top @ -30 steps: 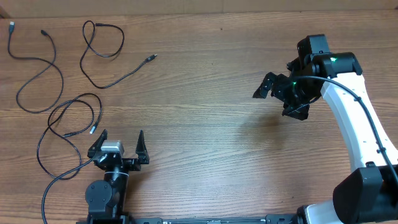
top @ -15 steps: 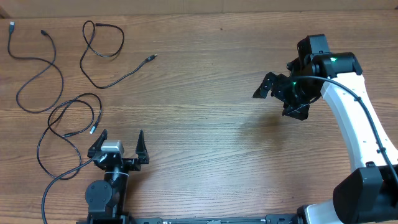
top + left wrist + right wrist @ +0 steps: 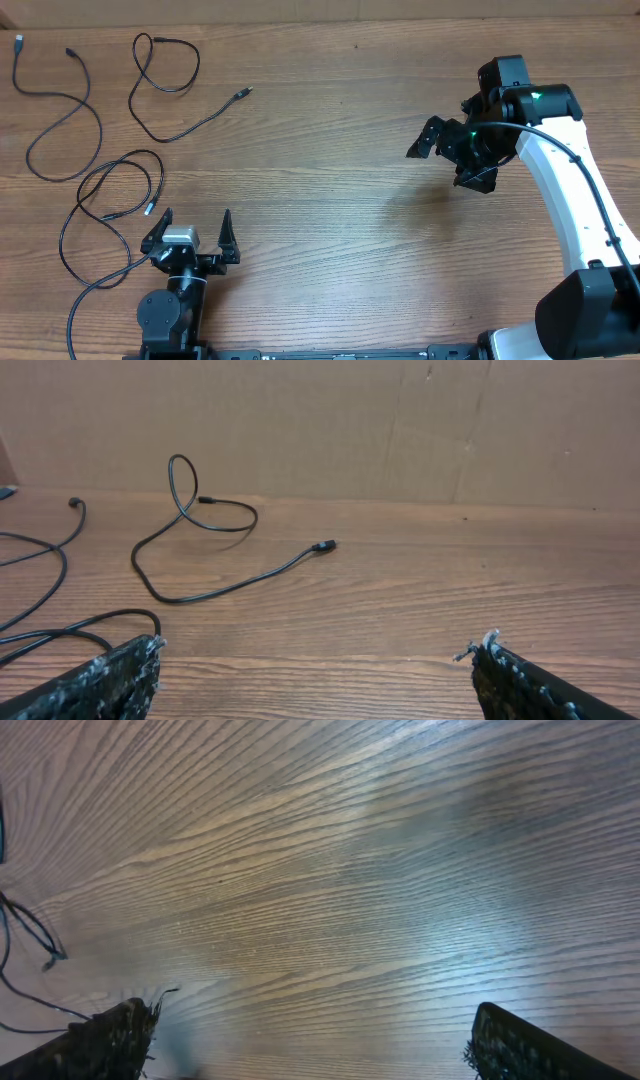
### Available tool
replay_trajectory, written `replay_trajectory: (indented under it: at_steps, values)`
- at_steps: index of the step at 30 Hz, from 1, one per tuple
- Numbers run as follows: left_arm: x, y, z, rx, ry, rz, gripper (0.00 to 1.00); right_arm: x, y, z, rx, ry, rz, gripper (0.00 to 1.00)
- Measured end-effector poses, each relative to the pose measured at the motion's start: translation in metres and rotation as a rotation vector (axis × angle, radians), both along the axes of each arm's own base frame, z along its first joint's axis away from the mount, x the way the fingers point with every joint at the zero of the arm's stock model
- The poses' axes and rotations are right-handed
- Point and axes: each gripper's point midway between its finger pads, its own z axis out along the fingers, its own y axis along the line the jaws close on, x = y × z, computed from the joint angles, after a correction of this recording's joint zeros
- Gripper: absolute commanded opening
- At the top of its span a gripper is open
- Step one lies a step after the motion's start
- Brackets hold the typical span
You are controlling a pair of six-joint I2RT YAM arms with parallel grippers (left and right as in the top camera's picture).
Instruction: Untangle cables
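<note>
Cables (image 3: 100,130) lie separate in the frame's upper left, just beyond your left gripper (image 3: 191,232). Both it and the far-off right gripper (image 3: 452,160) gape wide, holding nothing.

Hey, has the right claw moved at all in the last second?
No. In the overhead view the right claw sits at the same spot over the table's wood grain as before, open and empty, far from the cables.
</note>
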Motion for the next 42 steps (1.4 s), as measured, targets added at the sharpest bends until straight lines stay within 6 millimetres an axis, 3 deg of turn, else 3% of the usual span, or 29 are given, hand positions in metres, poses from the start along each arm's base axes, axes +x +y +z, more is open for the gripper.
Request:
replay_trajectory:
  at_steps: [16, 28, 33, 42]
  values:
    - [0.000, 0.000, 0.000, 0.000, 0.000, 0.000, 1.00, 0.011, -0.013, -0.001, -0.101, -0.111, 0.154, 1.00]
    - [0.000, 0.000, 0.000, 0.000, 0.000, 0.000, 1.00, 0.017, -0.019, 0.061, -0.171, -0.418, 0.256, 1.00]
    - [0.000, 0.000, 0.000, 0.000, 0.000, 0.000, 1.00, 0.007, -0.025, 0.076, -0.205, -0.563, 0.248, 1.00]
    - [0.000, 0.000, 0.000, 0.000, -0.002, 0.000, 0.99, -0.027, -0.046, 0.080, -0.256, -0.857, 0.160, 1.00]
